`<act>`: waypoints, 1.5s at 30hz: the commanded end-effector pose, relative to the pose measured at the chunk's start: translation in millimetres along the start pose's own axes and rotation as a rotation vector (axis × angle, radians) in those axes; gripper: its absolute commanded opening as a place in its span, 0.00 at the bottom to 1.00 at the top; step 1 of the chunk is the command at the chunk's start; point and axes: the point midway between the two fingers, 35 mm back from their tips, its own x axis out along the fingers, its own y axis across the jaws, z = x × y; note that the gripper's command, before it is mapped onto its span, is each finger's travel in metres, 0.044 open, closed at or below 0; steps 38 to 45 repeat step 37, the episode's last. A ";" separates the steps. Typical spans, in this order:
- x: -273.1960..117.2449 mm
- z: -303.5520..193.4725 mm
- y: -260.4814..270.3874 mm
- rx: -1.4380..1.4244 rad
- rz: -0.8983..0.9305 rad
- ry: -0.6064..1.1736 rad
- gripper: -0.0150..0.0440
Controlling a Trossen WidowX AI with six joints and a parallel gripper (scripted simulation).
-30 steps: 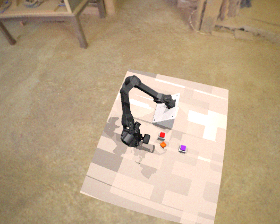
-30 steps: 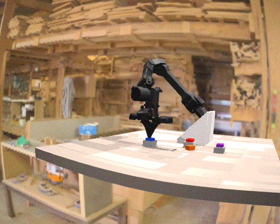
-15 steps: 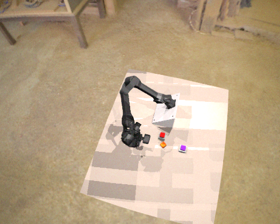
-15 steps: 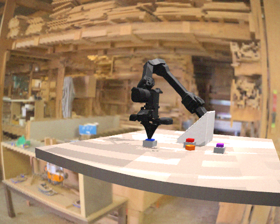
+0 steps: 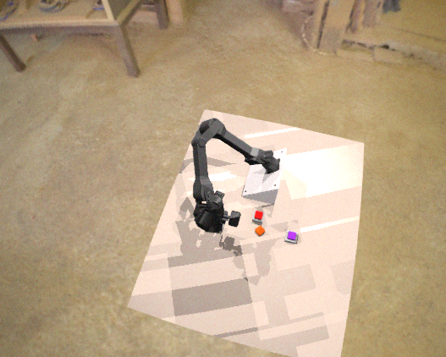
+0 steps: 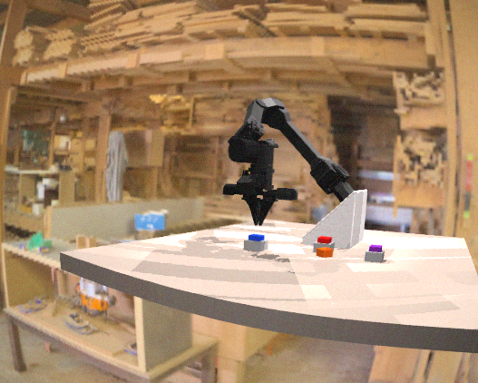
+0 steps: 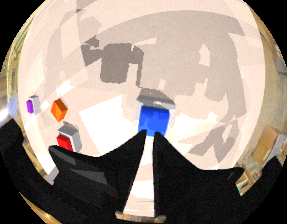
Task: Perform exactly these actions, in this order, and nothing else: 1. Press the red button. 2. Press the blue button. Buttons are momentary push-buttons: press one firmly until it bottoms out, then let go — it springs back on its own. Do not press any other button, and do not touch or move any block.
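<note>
Poised over the blue button (image 6: 256,237), tips aimed straight down: the end effector (image 6: 259,221), fingers nearly pressed together into a single point, pinching nothing. Seen from the wrist view, the blue button (image 7: 154,117) just ahead of where the dark fingers converge, its grey housing showing at the far edge. Directly beneath the tips, then, or a shade forward of them; a small gap of air between tip and cap in the exterior view, no contact. Judged as the second press about to start: a plain vertical drop, perhaps a slight nudge forward first to centre on the cap. No real long axis to mind, the cap being a small, nearly square block on a grey base.

Hidden in the top view, the blue button, under the wrist housing (image 5: 209,217).

Farther out across the table (image 6: 265,313), off to one side: the red button (image 6: 324,240) on its grey base, risen rather than depressed, and just in front of it the orange block (image 6: 325,252), close against the base. Beyond those, well apart, the purple button (image 6: 375,249). Behind the red button, the white wedge-shaped mount (image 6: 342,224) carrying the arm's base.

Main risk judged: landing off-centre and slipping off the cap edge. Blocks and other buttons well clear of a straight descent.
</note>
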 end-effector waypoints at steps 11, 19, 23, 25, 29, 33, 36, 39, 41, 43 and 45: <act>-35.9 33.6 140.7 -0.069 0.124 -0.031 0.87; -58.2 23.2 250.6 -0.050 0.127 -0.003 0.93; -65.6 3.6 302.2 -0.034 0.102 0.008 0.93; -67.8 -9.3 326.4 -0.024 0.084 0.011 0.93; -68.8 -37.4 366.6 -0.001 0.040 0.009 0.93; -68.1 -48.7 379.8 0.009 0.022 0.006 0.93; -68.1 -48.7 379.8 0.009 0.022 0.006 0.93; -68.1 -48.7 379.8 0.009 0.022 0.006 0.93; -68.1 -48.7 379.8 0.009 0.022 0.006 0.93; -68.1 -48.7 379.8 0.009 0.022 0.006 0.93; -68.1 -48.7 379.8 0.009 0.022 0.006 0.93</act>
